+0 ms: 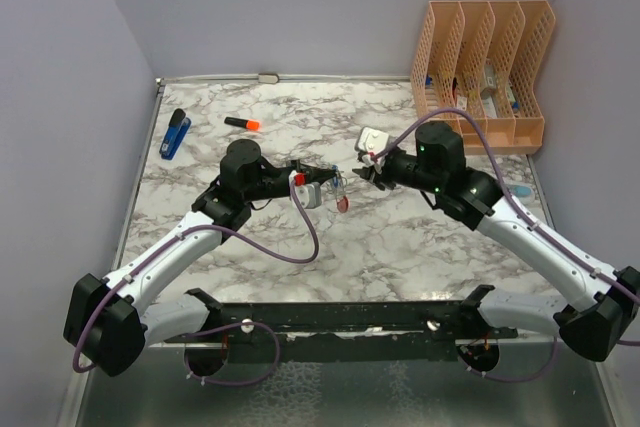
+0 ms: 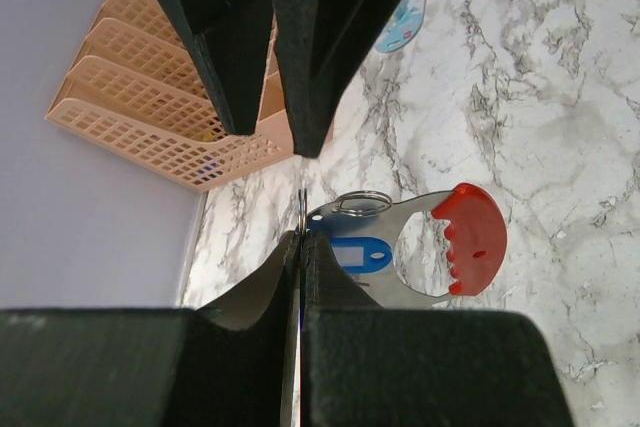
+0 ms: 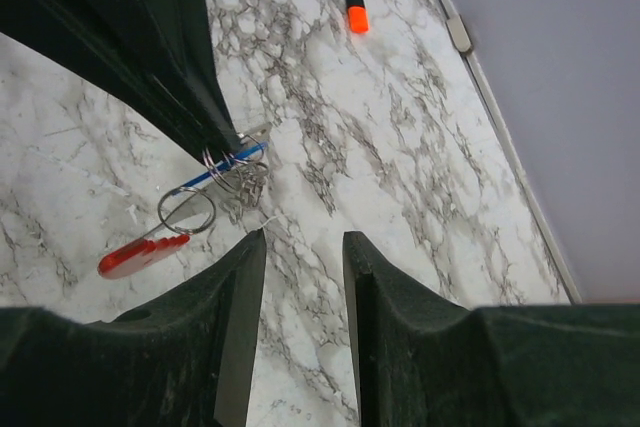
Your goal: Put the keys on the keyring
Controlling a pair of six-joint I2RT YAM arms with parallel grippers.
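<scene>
The keyring (image 2: 470, 239) is a silvery metal loop with a red crescent, hanging well above the marble table. A blue key (image 2: 360, 252) tag and a thin wire ring (image 2: 362, 202) hang against it. My left gripper (image 2: 300, 239) is shut on the keyring's thin metal edge. In the right wrist view the keyring (image 3: 140, 255) hangs below the left fingers (image 3: 190, 77), with the blue key (image 3: 222, 169) tag and small silvery keys (image 3: 243, 187) bunched beside it. My right gripper (image 3: 303, 242) is open and empty, just short of the bunch. In the top view both grippers, left (image 1: 325, 182) and right (image 1: 365, 175), meet mid-table.
An orange-and-black marker (image 1: 243, 124) and a dark-blue stapler-like object (image 1: 175, 134) lie at the back left. A peach file organiser (image 1: 480, 67) stands at the back right, with a white object (image 1: 373, 139) near it. A pale blue disc (image 1: 520, 189) lies at the right edge.
</scene>
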